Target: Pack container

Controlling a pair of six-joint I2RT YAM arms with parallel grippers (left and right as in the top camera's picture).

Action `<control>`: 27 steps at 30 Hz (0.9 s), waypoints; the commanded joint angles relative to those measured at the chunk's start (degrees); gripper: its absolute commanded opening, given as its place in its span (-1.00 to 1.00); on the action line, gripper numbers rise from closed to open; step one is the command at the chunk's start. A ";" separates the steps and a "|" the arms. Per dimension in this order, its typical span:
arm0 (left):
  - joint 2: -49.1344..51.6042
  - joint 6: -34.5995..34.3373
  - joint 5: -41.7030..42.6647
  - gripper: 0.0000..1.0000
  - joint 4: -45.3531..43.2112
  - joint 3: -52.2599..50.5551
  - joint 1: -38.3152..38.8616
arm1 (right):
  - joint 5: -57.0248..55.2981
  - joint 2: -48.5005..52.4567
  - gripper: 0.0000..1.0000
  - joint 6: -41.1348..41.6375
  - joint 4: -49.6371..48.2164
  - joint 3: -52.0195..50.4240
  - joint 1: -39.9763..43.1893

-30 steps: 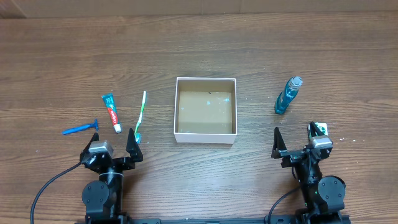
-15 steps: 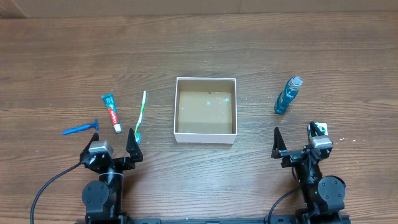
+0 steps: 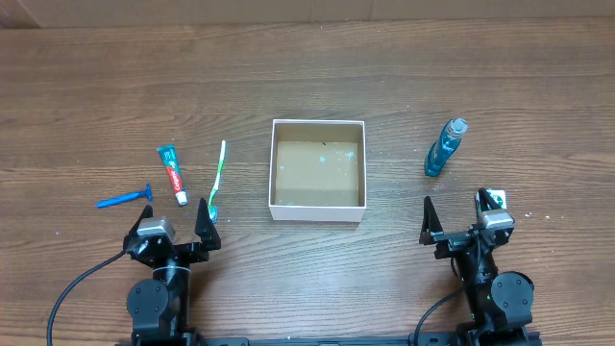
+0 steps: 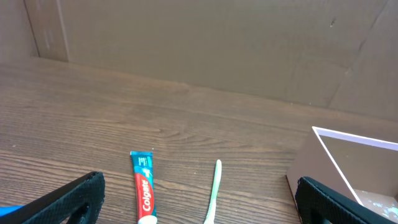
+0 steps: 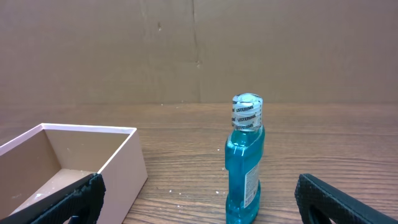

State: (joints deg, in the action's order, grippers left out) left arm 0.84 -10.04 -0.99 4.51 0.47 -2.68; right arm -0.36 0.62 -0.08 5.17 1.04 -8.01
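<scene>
The container (image 3: pixel 318 210) is a square white-walled cardboard box with a brown inside, empty, at the table's middle; it also shows in the left wrist view (image 4: pixel 348 155) and the right wrist view (image 5: pixel 121 171). Left of it lie a green-white toothbrush (image 3: pixel 218 178), a Colgate toothpaste tube (image 3: pixel 172 174) and a blue razor (image 3: pixel 125 198). A blue mouthwash bottle (image 3: pixel 445 147) stands upright to the right. My left gripper (image 3: pixel 175 228) is open and empty, near the toothbrush head. My right gripper (image 3: pixel 455 219) is open and empty, in front of the bottle (image 5: pixel 245 163).
The wooden table (image 3: pixel 307 77) stretches bare behind the box. A brown cardboard wall (image 5: pixel 199 50) stands at the far edge. The toothpaste (image 4: pixel 143 186) and toothbrush (image 4: pixel 214 193) lie between my left fingers in the left wrist view.
</scene>
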 commanded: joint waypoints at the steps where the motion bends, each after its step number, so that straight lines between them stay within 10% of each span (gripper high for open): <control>1: -0.59 1.27 1.01 1.00 -0.07 -0.20 -0.31 | 0.11 -0.46 1.00 -0.37 -0.35 -0.57 -0.33; 27: -0.59 1.25 1.01 1.00 -0.07 -0.20 -0.31 | 0.52 -0.46 1.00 0.04 -0.87 -0.57 -0.33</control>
State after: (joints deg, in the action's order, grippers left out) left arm 0.84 -10.04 -0.99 4.51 0.47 -2.68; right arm -0.21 0.64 -0.03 5.13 1.04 -8.03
